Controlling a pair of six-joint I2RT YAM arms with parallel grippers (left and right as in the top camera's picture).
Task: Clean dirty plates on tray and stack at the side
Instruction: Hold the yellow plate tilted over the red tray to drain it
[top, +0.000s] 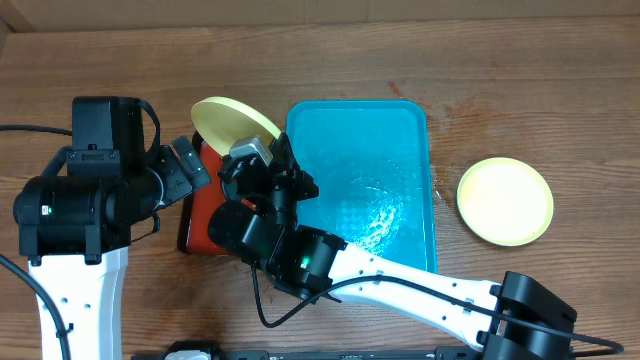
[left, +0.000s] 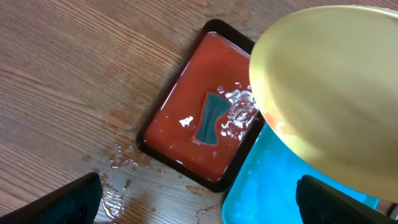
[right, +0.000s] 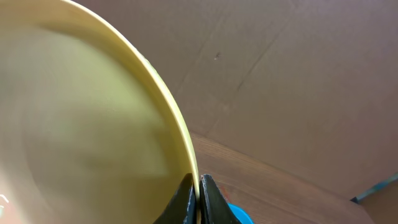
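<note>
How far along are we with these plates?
One yellow plate lies on the table right of the blue tray, which holds only water. The right gripper pinches the rim of a second plate, tilted by the red tray and sponge; the left gripper is open. Remaining: wipe it and stack it.

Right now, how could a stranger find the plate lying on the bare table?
Find the big turquoise tray. Right of it in the overhead view, alone on the wood, lies a yellow-green plate. Unlike the other plate, nothing holds it.
</note>
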